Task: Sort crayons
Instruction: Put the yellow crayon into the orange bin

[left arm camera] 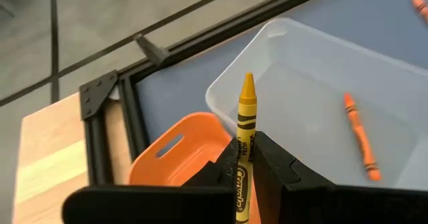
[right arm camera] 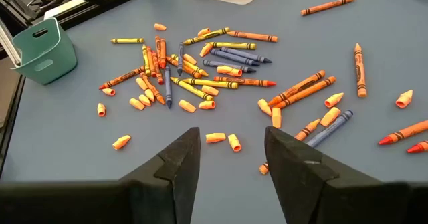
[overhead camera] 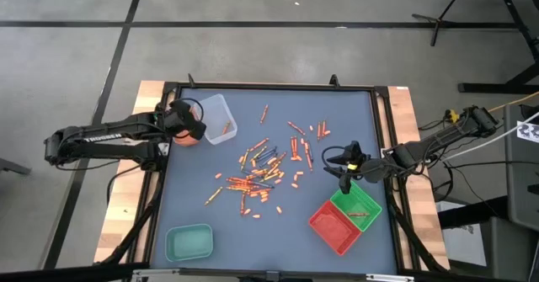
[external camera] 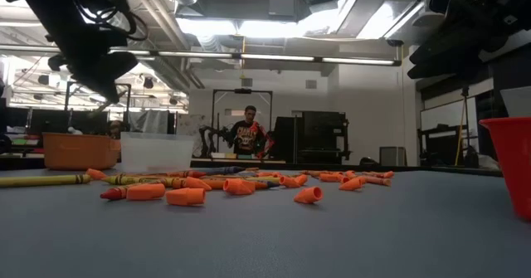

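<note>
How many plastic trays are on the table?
5: clear tray and orange tray at far left, teal tray near left, green tray and red tray near right.

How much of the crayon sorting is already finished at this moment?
Little is done: one orange crayon lies in the clear tray. In hand: the left gripper, over the orange tray, is shut on a yellow crayon. Left: the scattered crayons mid-table. The right gripper hangs open.
</note>
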`<state>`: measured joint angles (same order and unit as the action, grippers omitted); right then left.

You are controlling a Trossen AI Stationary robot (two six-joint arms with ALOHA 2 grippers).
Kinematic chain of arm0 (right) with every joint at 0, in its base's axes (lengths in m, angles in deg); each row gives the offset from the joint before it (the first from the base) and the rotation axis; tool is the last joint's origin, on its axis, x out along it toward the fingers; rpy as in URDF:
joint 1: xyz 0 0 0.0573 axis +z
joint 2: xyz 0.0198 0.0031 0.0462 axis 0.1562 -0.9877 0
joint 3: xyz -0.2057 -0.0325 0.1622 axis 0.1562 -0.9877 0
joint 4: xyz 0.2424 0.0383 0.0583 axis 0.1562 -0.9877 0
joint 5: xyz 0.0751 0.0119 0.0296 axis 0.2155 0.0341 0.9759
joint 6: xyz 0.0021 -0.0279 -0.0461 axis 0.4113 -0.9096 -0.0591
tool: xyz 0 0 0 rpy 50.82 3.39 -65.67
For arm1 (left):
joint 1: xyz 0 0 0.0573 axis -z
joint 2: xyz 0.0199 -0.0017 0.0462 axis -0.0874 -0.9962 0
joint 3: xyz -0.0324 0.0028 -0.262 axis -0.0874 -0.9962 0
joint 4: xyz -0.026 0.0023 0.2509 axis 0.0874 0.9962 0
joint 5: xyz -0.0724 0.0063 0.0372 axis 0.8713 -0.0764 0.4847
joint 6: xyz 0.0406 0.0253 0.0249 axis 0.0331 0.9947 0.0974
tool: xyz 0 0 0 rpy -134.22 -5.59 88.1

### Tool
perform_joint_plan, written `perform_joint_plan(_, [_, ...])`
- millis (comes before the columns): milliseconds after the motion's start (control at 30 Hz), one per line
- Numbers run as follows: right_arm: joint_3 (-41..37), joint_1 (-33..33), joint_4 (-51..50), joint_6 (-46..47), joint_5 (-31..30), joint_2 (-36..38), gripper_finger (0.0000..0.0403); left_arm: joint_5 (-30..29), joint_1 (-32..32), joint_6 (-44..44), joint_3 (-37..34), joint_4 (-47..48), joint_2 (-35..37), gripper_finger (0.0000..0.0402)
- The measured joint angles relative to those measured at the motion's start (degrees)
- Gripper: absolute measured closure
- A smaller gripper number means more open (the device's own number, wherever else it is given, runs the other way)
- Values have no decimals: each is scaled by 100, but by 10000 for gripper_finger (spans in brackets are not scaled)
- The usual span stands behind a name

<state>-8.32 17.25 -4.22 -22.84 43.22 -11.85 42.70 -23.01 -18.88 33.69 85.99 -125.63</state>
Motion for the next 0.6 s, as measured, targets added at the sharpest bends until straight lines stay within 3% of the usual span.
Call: perform_joint_plan(600, [0, 0, 0, 0, -4, 0, 237, 7, -4, -9, 0, 50, 0, 344])
